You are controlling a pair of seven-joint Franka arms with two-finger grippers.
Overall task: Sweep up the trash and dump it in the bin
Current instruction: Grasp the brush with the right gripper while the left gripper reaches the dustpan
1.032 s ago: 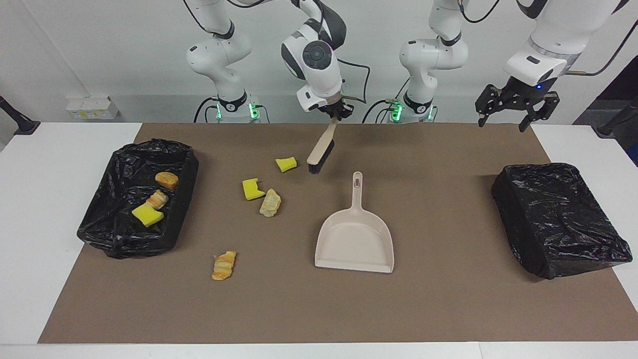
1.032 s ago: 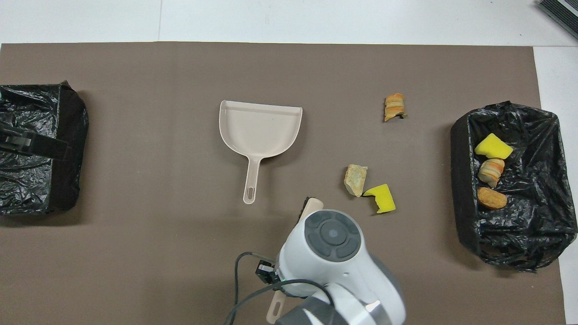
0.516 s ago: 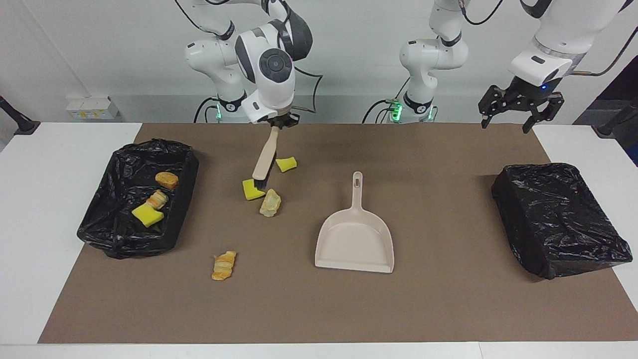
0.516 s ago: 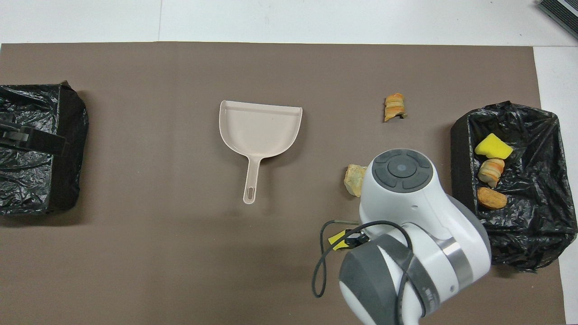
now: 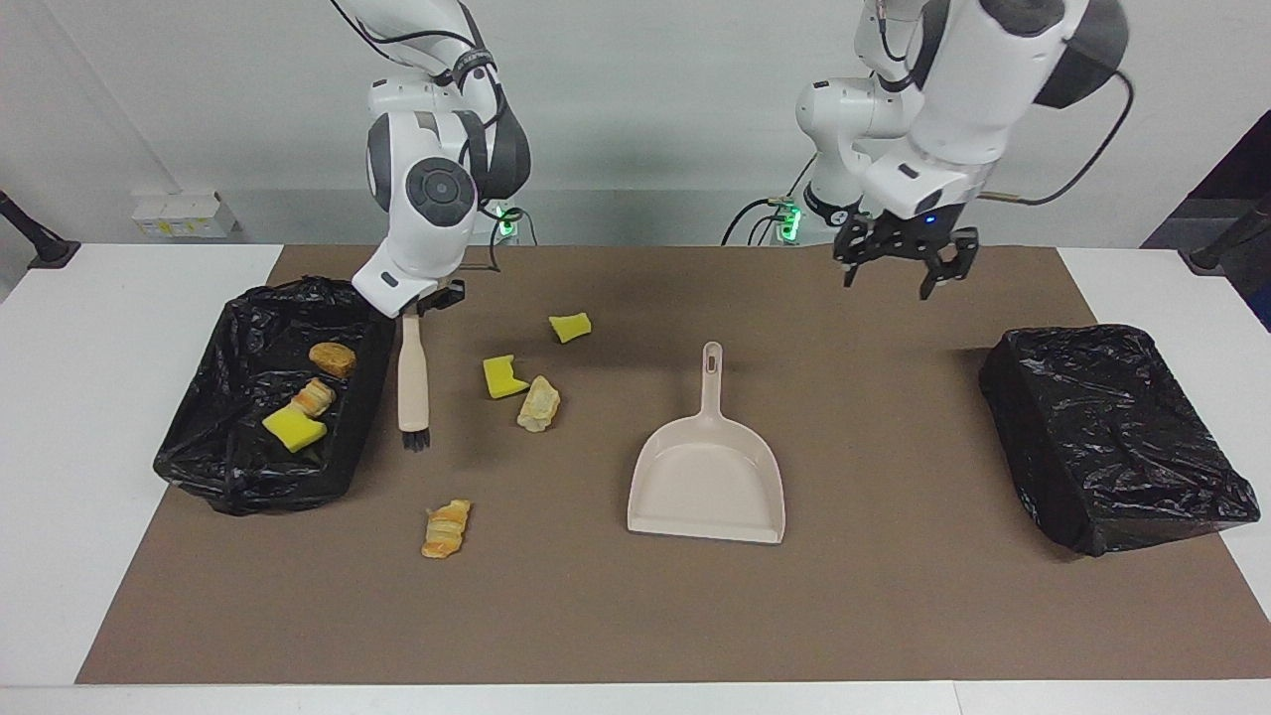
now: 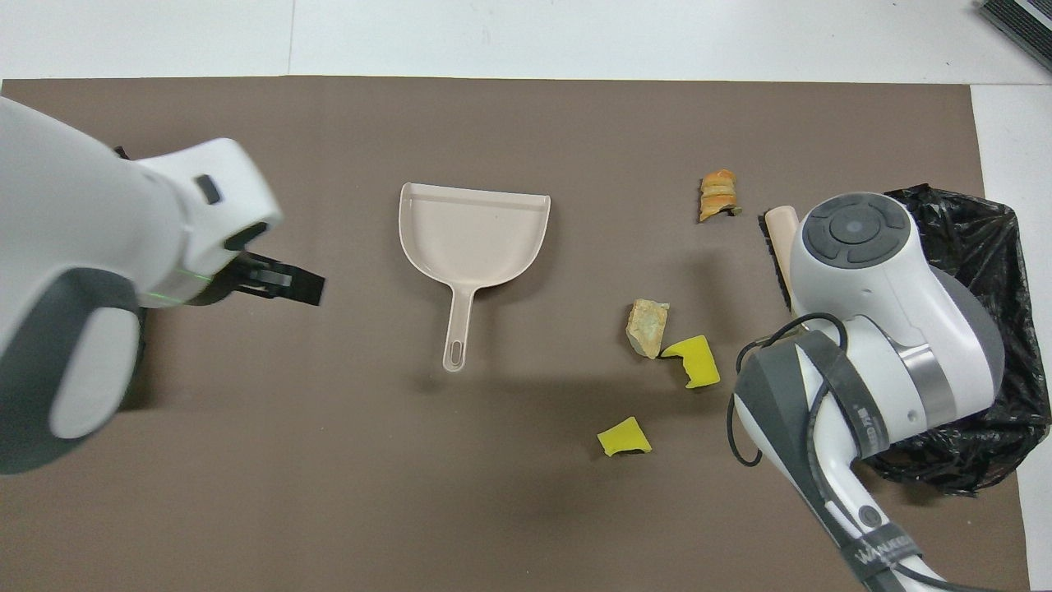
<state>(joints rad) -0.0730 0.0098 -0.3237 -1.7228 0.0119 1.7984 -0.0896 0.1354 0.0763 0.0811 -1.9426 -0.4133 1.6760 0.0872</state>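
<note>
Beige brush clamped in right gripper beside lined bin, trash loose between it and dustpan, left gripper spread, empty; overhead: trash wants low strokes panward

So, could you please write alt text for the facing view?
The right claw holds a beige brush upright beside a black-lined bin containing three scraps. Four scraps lie on the brown mat near a beige dustpan; the open left claw hovers.
</note>
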